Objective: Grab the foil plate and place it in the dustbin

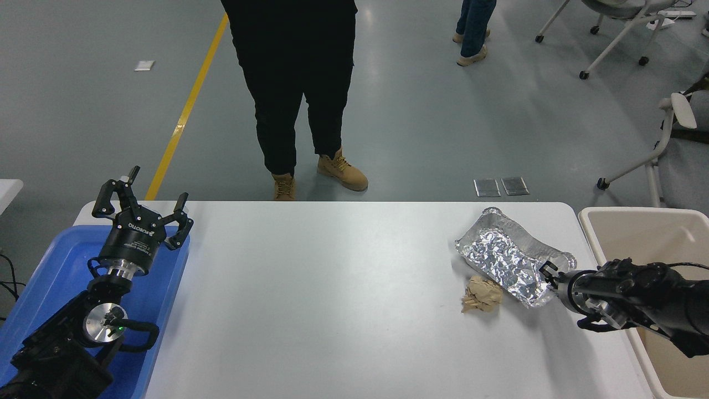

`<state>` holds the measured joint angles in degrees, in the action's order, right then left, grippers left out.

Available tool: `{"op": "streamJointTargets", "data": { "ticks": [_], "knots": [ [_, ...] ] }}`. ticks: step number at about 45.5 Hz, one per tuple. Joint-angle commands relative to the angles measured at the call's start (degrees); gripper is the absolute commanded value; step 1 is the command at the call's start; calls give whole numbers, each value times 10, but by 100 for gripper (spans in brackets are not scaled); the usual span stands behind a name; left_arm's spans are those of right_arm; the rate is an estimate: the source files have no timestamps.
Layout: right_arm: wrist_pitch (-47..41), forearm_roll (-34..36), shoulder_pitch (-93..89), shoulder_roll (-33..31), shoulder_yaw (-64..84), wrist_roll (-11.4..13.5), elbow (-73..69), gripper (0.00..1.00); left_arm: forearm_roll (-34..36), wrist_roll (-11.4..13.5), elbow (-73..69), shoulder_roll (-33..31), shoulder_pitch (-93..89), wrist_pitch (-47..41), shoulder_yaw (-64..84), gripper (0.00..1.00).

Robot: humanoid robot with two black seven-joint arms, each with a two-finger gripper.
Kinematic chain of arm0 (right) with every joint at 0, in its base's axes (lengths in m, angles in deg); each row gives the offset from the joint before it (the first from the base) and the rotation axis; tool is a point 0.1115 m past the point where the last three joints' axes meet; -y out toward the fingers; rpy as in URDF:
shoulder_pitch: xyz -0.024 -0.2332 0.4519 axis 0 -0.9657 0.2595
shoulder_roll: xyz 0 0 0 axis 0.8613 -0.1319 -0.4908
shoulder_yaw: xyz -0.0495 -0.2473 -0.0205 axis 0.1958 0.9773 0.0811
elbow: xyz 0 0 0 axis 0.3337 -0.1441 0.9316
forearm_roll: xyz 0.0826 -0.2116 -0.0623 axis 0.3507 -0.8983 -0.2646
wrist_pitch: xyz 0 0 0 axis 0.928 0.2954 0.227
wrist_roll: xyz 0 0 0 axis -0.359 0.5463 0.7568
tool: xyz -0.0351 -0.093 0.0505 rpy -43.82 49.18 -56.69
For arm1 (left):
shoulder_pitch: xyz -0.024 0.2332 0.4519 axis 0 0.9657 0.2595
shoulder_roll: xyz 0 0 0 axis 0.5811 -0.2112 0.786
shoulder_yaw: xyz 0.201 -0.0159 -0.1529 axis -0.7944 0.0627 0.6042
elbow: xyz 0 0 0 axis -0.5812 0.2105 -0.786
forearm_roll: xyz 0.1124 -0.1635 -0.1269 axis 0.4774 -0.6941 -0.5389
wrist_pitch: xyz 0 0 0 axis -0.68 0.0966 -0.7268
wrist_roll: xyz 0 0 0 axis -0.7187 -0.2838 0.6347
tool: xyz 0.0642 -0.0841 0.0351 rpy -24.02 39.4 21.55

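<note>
The right end effector [549, 272] is seen at the near-right edge of the foil plate [507, 256], approx. where the rim meets the corner. Its fingertips are mostly hidden by the foil and the wrist, so how far apart they are, and whether the rim is pinched between them, cannot be told. The plate is set directly ahead of the end effector, on the white surface [343, 299], w/ the dustbin [620, 221] just behind and beside the arm, off the surface's right edge. A crumpled tan paper ball [482, 293] is found just to the end effector's left, touching or nearly touching the plate's near rim.

Risks, as judged from here: the rim is thin and could be crushed or torn if gripped hard, or slipped out of if only the lip is caught. If the plate is dragged rather than lifted, the paper ball could be pushed along w/ it. A tilted carry could be snagged on the bin's rim.

Materials: the plate is shiny, crinkled aluminium foil, roughly rectangular, rounded corners, raised rim, prob. light and easily bent. The bin is smooth beige plastic, deep, w/ a rounded rim.

The left end effector [145, 200] is parked far to the left over a blue plastic tray [50, 266], fingers spread, nothing held. A person [293, 83] is stood at the far side.
</note>
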<state>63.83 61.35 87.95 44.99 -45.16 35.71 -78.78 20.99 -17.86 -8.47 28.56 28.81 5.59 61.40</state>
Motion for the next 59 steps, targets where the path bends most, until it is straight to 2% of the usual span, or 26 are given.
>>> {"op": "streamJointTargets", "data": {
  "ticks": [1,6,22,30,34,44,59],
  "knots": [
    [4,41,-1,3,-1,1,2,0,0,0,0,0,0,0,0,98],
    [4,81,2,4,0,3,2,0,0,0,0,0,0,0,0,98],
    [-6,102,48,-9,7,6,-10,0,0,-1,0,0,0,0,0,98],
    [-24,105,145,-96,19,10,-101,0,0,-1,0,0,0,0,0,98],
    [-45,106,204,-128,49,19,-142,0,0,-1,0,0,0,0,0,98],
    [-81,107,354,-206,130,19,-251,0,0,-1,0,0,0,0,0,98],
    [-188,107,596,-264,258,19,-321,0,0,-1,0,0,0,0,0,98]
  ]
}}
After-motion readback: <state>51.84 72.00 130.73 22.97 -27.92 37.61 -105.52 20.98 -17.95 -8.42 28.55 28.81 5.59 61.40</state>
